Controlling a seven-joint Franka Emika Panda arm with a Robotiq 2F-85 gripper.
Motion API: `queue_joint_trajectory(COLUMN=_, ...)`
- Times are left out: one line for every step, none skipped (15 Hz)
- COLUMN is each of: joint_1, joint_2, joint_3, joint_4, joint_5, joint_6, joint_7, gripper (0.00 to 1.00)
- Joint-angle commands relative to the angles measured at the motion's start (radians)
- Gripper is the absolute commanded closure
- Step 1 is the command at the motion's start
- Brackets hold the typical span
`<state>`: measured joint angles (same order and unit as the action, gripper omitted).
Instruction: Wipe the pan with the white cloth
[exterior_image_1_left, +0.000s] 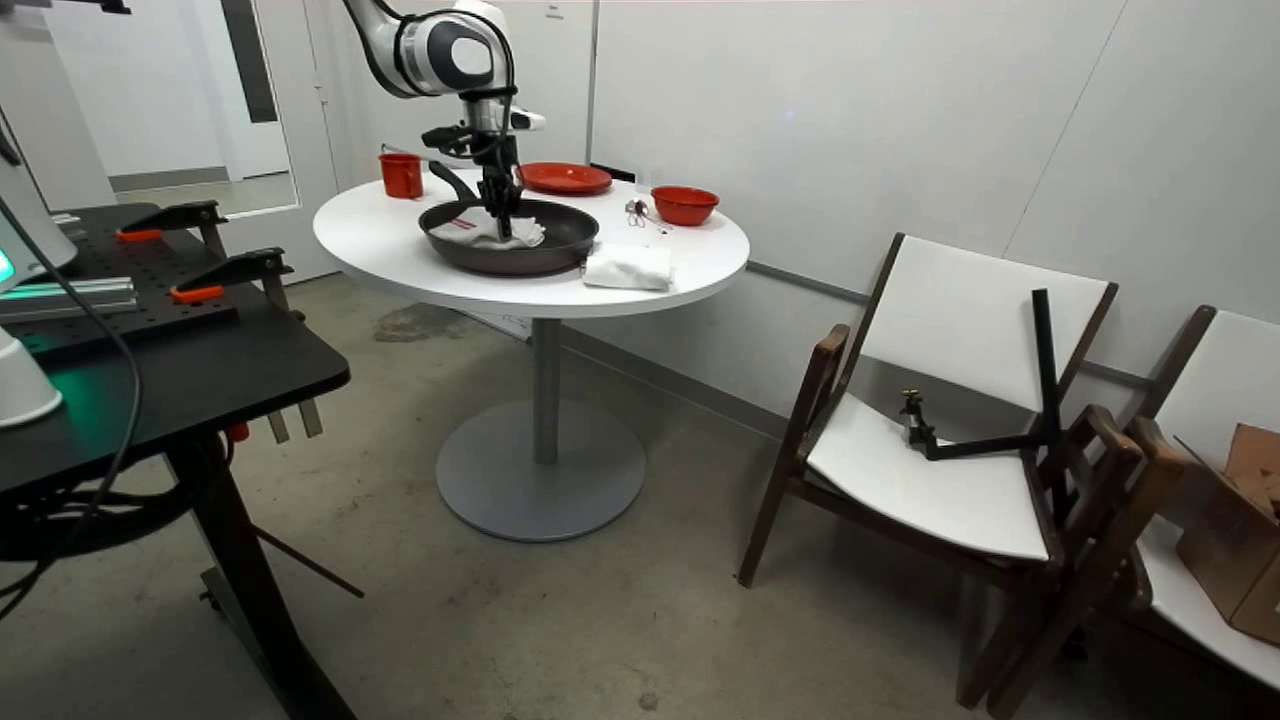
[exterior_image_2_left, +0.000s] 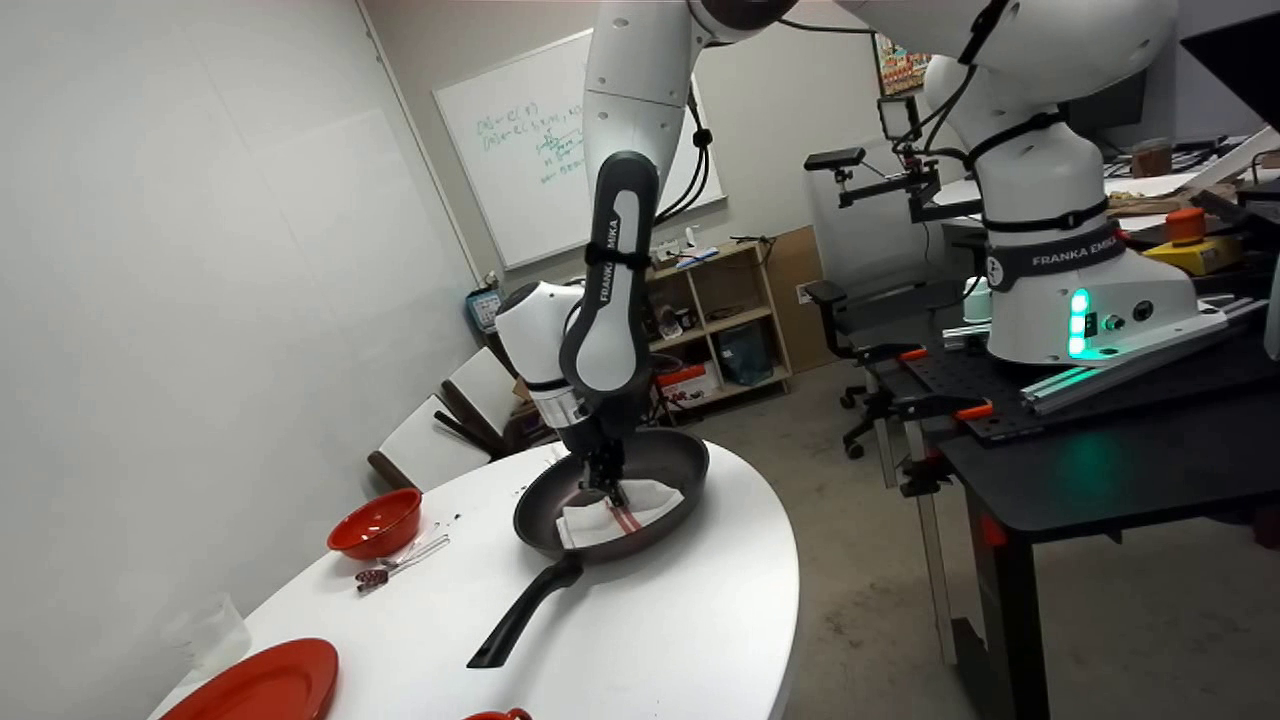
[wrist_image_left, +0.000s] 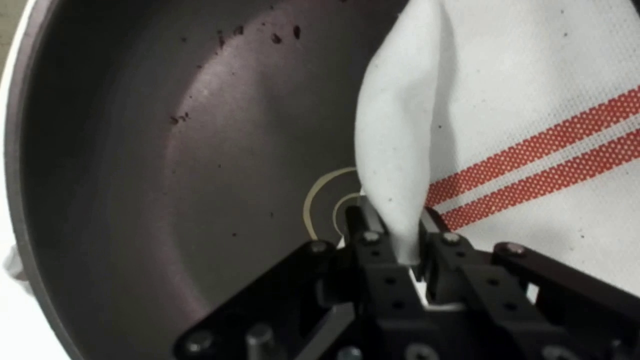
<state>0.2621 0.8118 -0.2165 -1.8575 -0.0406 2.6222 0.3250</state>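
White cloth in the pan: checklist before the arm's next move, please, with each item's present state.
1. Gripper holding a fold of the white cloth: ok.
2. Cloth lying in the pan: ok.
3. Pan resting on the white table: ok.
4. Red bowl apart from the pan: ok.
5. Pan's inside free of dark specks: not ok, several show.
6. Cloth pressed firmly against the pan's bottom: cannot tell.

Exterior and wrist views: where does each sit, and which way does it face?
Exterior view: on the pan handle side of the white table, tilted, facing the robot base; arm and gripper show.
Exterior view: back beside the black bench, facing the table and wall; gripper, some arm and a base edge show.
Wrist view: on the arm, looking into the pan; of the robot only the gripper shows, pinching the white cloth.
Shared in both exterior views: pan, white cloth, red bowl.
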Motion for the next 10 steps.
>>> queue_joint_trajectory(joint_1=-0.034, joint_2=0.061, joint_3=0.037, joint_4=0.104, joint_5=-0.022, joint_6=-0.088, joint_7=-0.007, gripper=0.95)
queue_joint_trajectory(joint_1=-0.038, joint_2=0.068, joint_3=0.044, joint_4=0.119, joint_5=-0.024, joint_6=-0.098, joint_7=-0.008, gripper=0.95)
queue_joint_trajectory(joint_1=-0.041, joint_2=0.07, joint_3=0.049, joint_4=0.129, joint_5=-0.027, joint_6=-0.107, joint_7=-0.009, gripper=0.95)
queue_joint_trajectory(joint_1=-0.038, joint_2=0.067, joint_3=0.053, joint_4=0.131, joint_5=-0.032, joint_6=-0.108, joint_7=-0.009, gripper=0.95)
queue_joint_trajectory(joint_1=-0.033, joint_2=0.063, joint_3=0.054, joint_4=0.131, joint_5=-0.039, joint_6=-0.105, joint_7=-0.006, gripper=0.95)
queue_joint_trajectory(joint_1=-0.027, joint_2=0.058, joint_3=0.056, joint_4=0.128, joint_5=-0.048, joint_6=-0.096, joint_7=-0.005, gripper=0.95)
queue_joint_trajectory(joint_1=-0.022, joint_2=0.053, joint_3=0.059, joint_4=0.124, joint_5=-0.057, joint_6=-0.089, joint_7=-0.005, gripper=0.96)
queue_joint_trajectory(joint_1=-0.017, joint_2=0.047, joint_3=0.062, joint_4=0.12, joint_5=-0.066, joint_6=-0.082, joint_7=-0.005, gripper=0.96)
queue_joint_trajectory(joint_1=-0.014, joint_2=0.044, joint_3=0.065, joint_4=0.116, joint_5=-0.074, joint_6=-0.077, joint_7=-0.006, gripper=0.96)
queue_joint_trajectory(joint_1=-0.014, joint_2=0.046, joint_3=0.068, joint_4=0.119, joint_5=-0.079, joint_6=-0.077, joint_7=-0.007, gripper=0.95)
